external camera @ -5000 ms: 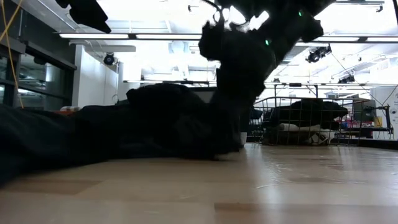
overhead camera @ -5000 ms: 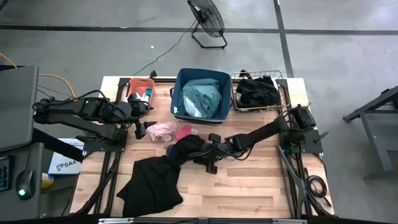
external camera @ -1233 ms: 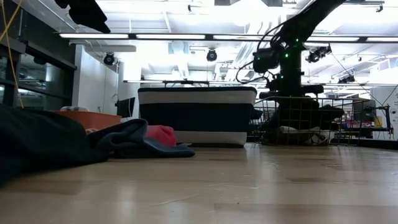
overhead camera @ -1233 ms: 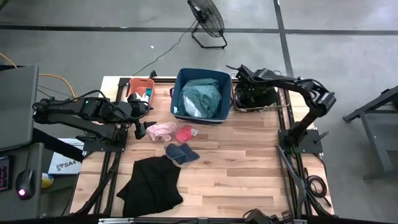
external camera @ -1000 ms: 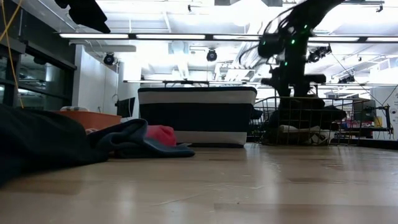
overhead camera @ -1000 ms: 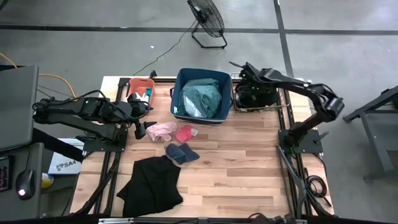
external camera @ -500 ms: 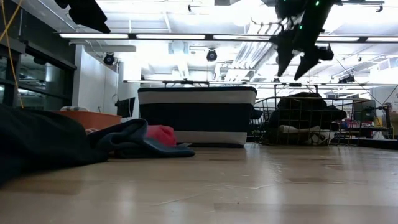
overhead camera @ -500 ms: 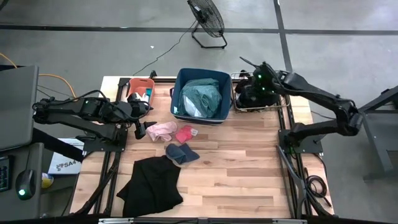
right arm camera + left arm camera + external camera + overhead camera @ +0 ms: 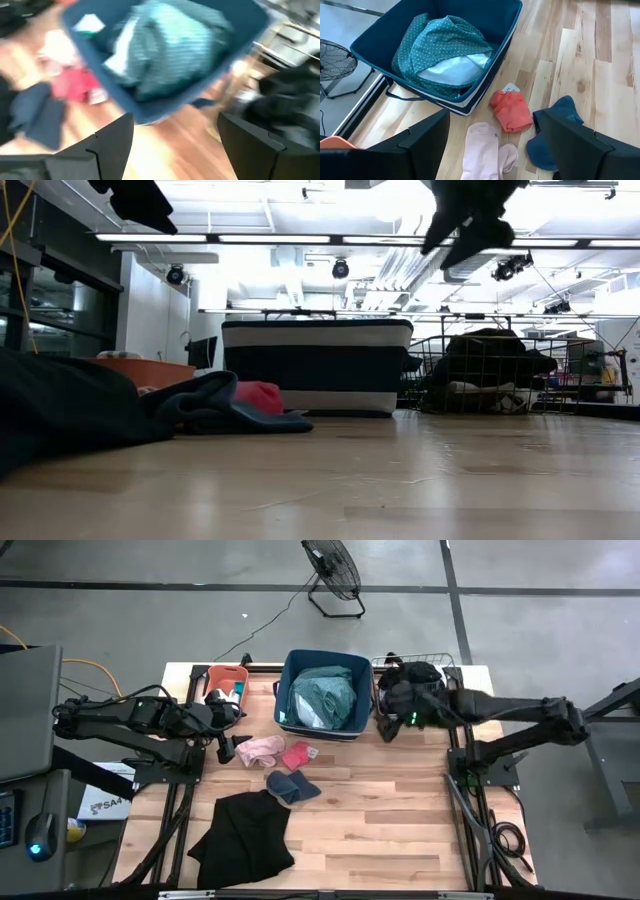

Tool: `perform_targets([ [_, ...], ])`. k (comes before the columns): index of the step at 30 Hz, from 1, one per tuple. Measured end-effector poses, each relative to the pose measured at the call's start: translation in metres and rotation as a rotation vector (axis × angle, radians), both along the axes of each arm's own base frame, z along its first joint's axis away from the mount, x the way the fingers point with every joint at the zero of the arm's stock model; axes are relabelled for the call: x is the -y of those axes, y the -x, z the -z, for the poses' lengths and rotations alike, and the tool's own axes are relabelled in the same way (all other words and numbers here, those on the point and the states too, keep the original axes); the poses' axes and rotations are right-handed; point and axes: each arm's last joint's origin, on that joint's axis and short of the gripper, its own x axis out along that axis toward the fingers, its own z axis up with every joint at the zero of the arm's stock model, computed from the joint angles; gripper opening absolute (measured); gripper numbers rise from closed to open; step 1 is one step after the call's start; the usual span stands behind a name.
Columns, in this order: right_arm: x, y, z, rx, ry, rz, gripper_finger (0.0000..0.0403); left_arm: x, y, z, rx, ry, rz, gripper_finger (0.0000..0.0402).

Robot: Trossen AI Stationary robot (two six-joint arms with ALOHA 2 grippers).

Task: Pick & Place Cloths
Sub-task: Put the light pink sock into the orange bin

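Left gripper (image 9: 228, 747) waits left of the navy bin (image 9: 287, 690), fingers apart, empty.

Loose cloths in front of the bin: pink (image 9: 261, 749), red (image 9: 296, 754), blue (image 9: 292, 786), black (image 9: 243, 836).

Right gripper (image 9: 383, 728) is off the bin's right corner, fingers spread, empty.

Risk, my read: the right arm is moving fast and could clip the bin wall.

Contents:
- Orange bin (image 9: 226, 673): can't make out.
- Navy bin: teal shirt (image 9: 322, 698).
- Wire bin (image 9: 446, 662): black cloth (image 9: 425, 674).
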Motion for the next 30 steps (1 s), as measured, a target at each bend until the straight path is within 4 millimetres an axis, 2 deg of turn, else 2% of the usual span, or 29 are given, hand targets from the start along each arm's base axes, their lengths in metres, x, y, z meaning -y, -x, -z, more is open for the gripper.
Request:
perform_targets([
  [8,-0.058,-0.024,0.005,0.064,0.072,-0.191,0.0279,0.0,0.0,0.003,-0.02,0.037,-0.026,0.0306],
  [15,-0.085,-0.03,0.014,0.064,0.086,-0.216,0.0279,0.001,0.001,0.012,-0.109,0.088,-0.028,0.0306],
  [19,-0.095,-0.031,0.016,0.078,0.093,-0.217,0.0279,0.002,-0.001,0.035,-0.178,0.133,-0.059,0.0306],
  [25,-0.102,-0.029,0.015,0.1,0.118,-0.21,0.0279,0.003,-0.011,0.087,-0.247,0.212,-0.143,0.0306],
  [30,-0.104,-0.03,0.013,0.122,0.121,-0.213,0.0279,0.003,-0.021,0.114,-0.248,0.239,-0.261,0.0306],
])
